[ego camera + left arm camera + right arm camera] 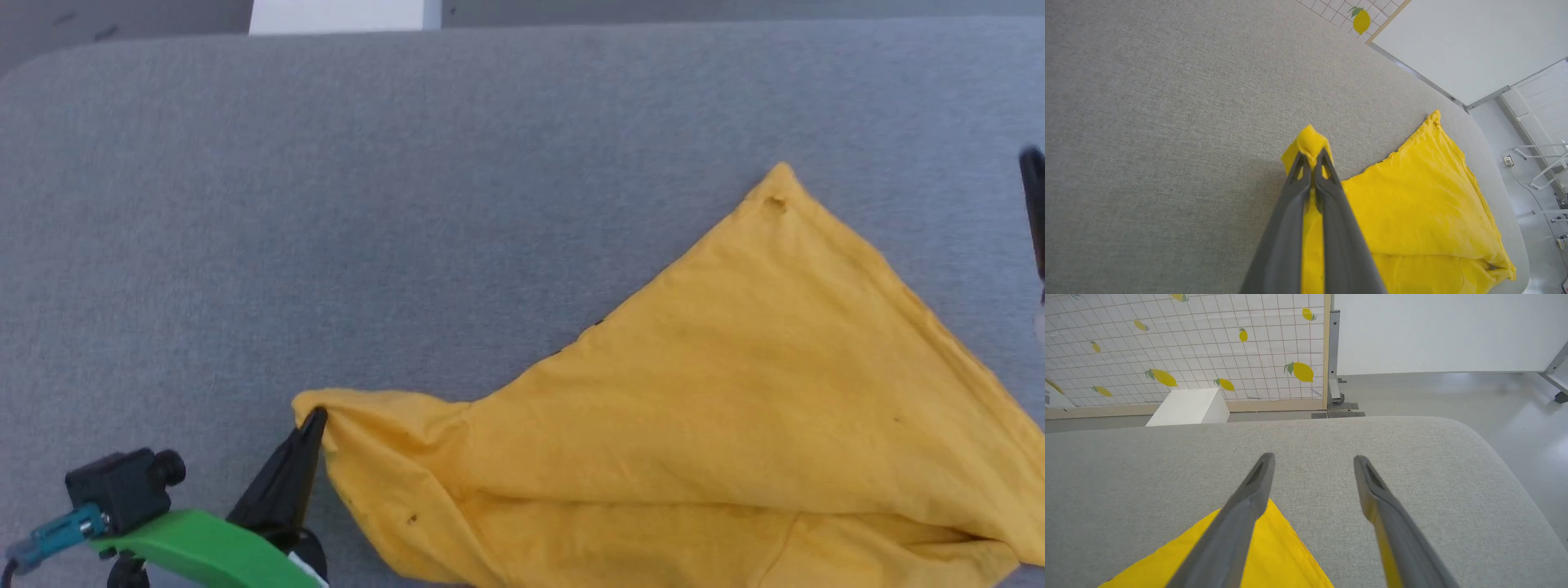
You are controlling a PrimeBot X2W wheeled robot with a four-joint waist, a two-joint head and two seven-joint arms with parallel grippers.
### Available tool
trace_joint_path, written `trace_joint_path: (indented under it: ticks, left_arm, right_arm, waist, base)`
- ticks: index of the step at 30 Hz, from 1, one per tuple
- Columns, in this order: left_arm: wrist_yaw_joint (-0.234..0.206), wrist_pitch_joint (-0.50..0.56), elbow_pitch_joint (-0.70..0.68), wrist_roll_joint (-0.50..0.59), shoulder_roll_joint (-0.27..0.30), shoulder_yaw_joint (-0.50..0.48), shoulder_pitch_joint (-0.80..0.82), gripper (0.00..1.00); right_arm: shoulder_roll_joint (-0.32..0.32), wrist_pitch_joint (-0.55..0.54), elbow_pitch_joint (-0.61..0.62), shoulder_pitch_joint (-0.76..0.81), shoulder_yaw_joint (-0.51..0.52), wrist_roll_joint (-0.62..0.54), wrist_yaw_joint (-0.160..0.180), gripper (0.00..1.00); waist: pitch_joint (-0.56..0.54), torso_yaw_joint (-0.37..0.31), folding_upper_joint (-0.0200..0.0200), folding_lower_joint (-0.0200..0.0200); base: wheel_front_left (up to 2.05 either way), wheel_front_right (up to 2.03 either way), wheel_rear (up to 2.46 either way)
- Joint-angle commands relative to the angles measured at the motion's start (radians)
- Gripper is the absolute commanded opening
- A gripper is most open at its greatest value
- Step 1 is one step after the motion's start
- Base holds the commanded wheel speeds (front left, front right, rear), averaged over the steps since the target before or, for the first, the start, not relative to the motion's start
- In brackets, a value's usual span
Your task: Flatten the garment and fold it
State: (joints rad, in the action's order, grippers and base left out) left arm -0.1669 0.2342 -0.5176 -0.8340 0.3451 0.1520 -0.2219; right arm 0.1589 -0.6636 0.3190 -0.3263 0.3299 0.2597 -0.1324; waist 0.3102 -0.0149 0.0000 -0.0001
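The garment (735, 392), a mustard-yellow T-shirt, lies on the grey padded table (408, 204), spread as a rough triangle from lower left to right, with one pointed corner far up at the right. My left gripper (314, 420) is shut on its left corner; in the left wrist view the pinched cloth (1310, 143) bulges past the closed fingertips of that gripper (1312, 157). My right gripper (1312, 461) stands open above the table, nothing between its fingers, with the garment's corner (1282, 547) lying under and behind its left finger. One dark fingertip (1033, 188) of it shows at the head view's right edge.
Past the table's far edge stand a white box (1188, 406) and a lemon-print grid panel (1188, 347) on a grey floor. The table's rounded right corner (1474, 437) falls off to the floor. The grey surface to the left and far side of the garment is bare.
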Motion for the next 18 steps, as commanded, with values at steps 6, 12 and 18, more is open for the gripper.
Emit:
trace_joint_path:
  ticks: [6,12,18]
  left_arm:
    - [0.028,-0.014,0.024,0.007,-0.015,0.017,0.069,0.0]
    - [0.05,-0.024,0.052,-0.001,-0.026,0.032,0.106,0.0]
    - [0.062,-0.033,0.07,-0.007,-0.031,0.035,0.122,0.0]
  right_arm:
    - [0.008,-0.139,-0.146,-0.177,-0.088,-0.076,0.002,1.0]
    - [0.031,-0.213,-0.219,-0.22,-0.122,-0.122,0.002,1.0]
    - [0.052,-0.229,-0.252,-0.212,-0.122,-0.142,0.002,1.0]
  waist:
    - [0.156,0.134,0.0,0.0001]
    - [0.203,0.183,0.0,0.0001]
    - [0.228,0.206,0.0,0.0001]
  base:
    - [0.0,0.0,0.0]
    - [0.0,0.0,0.0]
    - [0.0,0.0,0.0]
